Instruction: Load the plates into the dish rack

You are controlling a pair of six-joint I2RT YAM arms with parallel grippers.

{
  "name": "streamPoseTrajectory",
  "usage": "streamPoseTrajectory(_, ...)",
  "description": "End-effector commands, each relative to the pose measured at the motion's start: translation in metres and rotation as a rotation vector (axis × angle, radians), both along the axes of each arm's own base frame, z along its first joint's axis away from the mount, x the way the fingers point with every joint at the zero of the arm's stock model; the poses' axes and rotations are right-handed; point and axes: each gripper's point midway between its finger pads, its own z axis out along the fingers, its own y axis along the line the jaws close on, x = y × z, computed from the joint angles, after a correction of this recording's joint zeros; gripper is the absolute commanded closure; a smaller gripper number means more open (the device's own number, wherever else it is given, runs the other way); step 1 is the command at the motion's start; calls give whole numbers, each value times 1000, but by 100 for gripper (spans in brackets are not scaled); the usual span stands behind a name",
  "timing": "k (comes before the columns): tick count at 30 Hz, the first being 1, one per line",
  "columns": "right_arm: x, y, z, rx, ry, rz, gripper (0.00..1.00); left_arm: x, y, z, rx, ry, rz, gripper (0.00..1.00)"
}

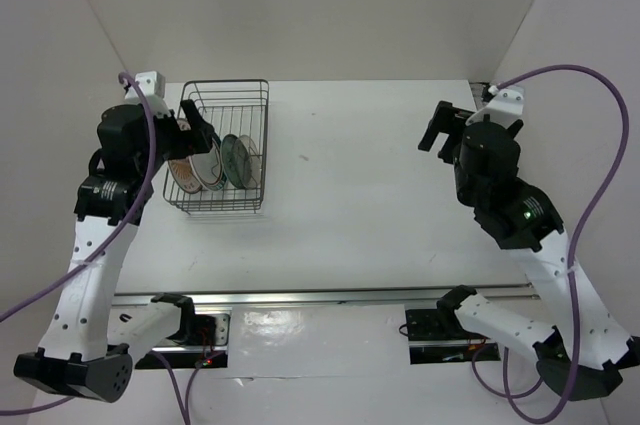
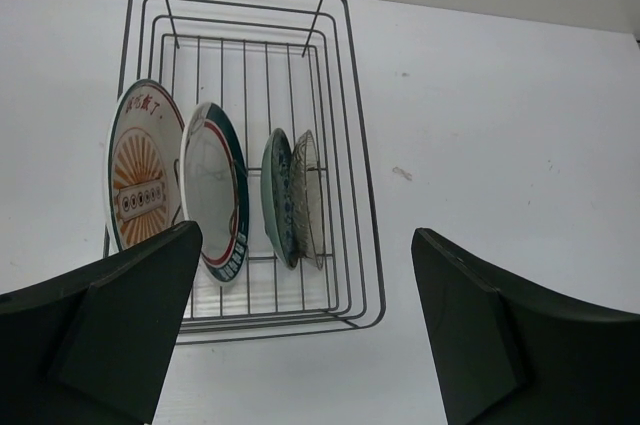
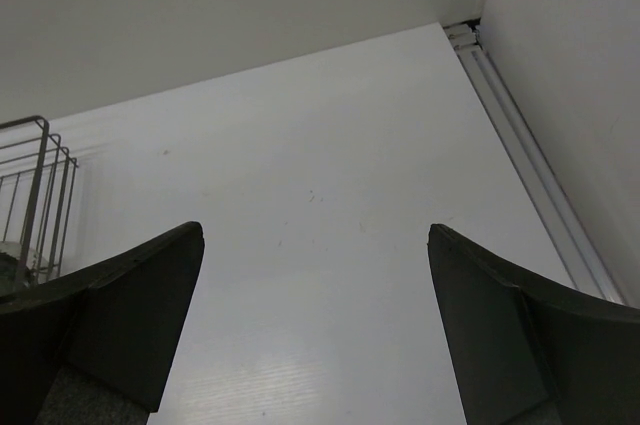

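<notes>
From above, you see your left gripper (image 1: 195,130) at the dish rack's (image 1: 266,125) left edge. Four plates (image 1: 215,160) stand on edge inside, and the right gripper (image 1: 440,128) is well apart. Your left wrist view shows fingers spread and empty, facing the teal-green and clear plates. Your right wrist view shows fingers spread over the white table (image 3: 330,145).

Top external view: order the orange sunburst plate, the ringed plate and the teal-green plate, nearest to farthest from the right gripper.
1. Teal-green plate, rightmost.
2. Ringed plate, between the others.
3. Orange sunburst plate, leftmost.
</notes>
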Motion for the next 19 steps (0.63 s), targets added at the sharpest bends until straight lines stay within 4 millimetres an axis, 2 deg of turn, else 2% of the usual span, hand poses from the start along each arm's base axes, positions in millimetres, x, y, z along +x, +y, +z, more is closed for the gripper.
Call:
streamPoseTrajectory(1, -8, -9, 4, -12, -10, -43, 0, -2, 1, 32, -37, -126, 4, 0)
streamPoseTrajectory(6, -9, -7, 4, -27, -13, -43, 0, -2, 4, 8, -49, -88, 7, 0)
streamPoseTrajectory(8, -9, -7, 4, -27, -13, -43, 0, -2, 4, 7, -49, -88, 7, 0)
streamPoseTrajectory(9, -9, -7, 4, -27, -13, -43, 0, -5, 8, 15, -50, -109, 17, 0)
streamPoseTrajectory(19, -9, -6, 4, -18, -14, -45, 0, -4, 8, 13, -50, -109, 17, 0)
